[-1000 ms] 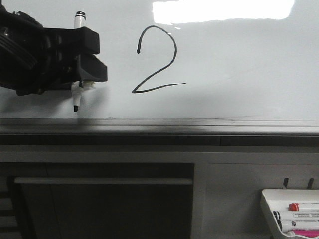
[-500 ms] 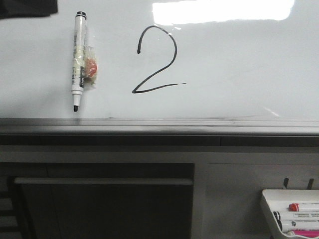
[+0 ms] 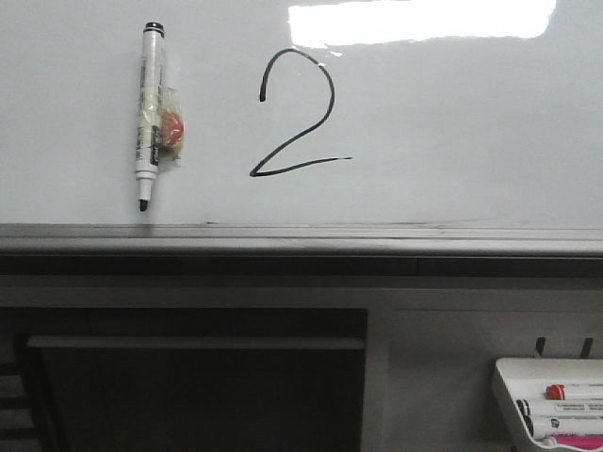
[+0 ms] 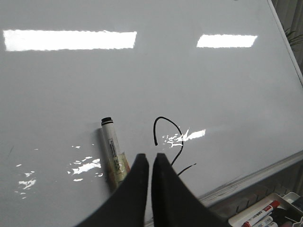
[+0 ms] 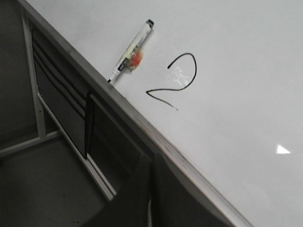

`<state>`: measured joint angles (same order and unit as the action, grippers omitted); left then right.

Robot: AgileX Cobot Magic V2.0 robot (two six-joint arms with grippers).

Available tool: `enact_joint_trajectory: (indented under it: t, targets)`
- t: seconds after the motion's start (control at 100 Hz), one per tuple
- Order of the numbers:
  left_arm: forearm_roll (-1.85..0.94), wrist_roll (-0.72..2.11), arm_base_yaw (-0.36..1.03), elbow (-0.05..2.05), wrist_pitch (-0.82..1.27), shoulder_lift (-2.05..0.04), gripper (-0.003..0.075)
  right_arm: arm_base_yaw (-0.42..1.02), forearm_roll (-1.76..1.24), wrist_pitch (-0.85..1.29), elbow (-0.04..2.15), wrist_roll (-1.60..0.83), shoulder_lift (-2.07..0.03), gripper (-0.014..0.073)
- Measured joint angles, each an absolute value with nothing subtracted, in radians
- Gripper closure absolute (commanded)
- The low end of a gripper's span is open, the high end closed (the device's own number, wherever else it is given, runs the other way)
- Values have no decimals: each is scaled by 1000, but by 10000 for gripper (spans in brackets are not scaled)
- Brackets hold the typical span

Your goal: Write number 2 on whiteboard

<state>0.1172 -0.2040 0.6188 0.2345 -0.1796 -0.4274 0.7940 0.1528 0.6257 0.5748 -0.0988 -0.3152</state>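
The number 2 (image 3: 301, 138) is drawn in thin black line on the whiteboard (image 3: 452, 122). A white marker (image 3: 149, 113) with a black cap end and an orange lump taped to it sticks upright on the board left of the 2, tip down, with nothing holding it. Neither gripper shows in the front view. In the left wrist view my left gripper (image 4: 150, 157) is slightly open and empty, away from the board, with the marker (image 4: 112, 149) and the 2 (image 4: 180, 134) beyond it. My right gripper (image 5: 152, 156) is shut and empty, below the ledge; the 2 (image 5: 173, 89) and marker (image 5: 132, 49) lie far off.
A grey metal ledge (image 3: 301, 240) runs along the board's lower edge. A dark recessed cabinet panel (image 3: 198, 377) sits under it. A small white tray (image 3: 516, 414) with several markers hangs at the lower right, and it also shows in the left wrist view (image 4: 284, 202).
My left gripper held the marker against the board a second ago. It let go and drew back up and left out of the front view. The marker stays on the board.
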Motion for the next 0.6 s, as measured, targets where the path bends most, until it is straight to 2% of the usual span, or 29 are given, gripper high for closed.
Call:
enact_joint_trajectory:
  t: [0.26,0.6]
  targets:
    - [119,-204,619,191,-175,-411,739,794,153,642,476,-99,-262,650]
    - [119,-203,606,149,-164,-381,739,794,153,662,467,-99,-262,650]
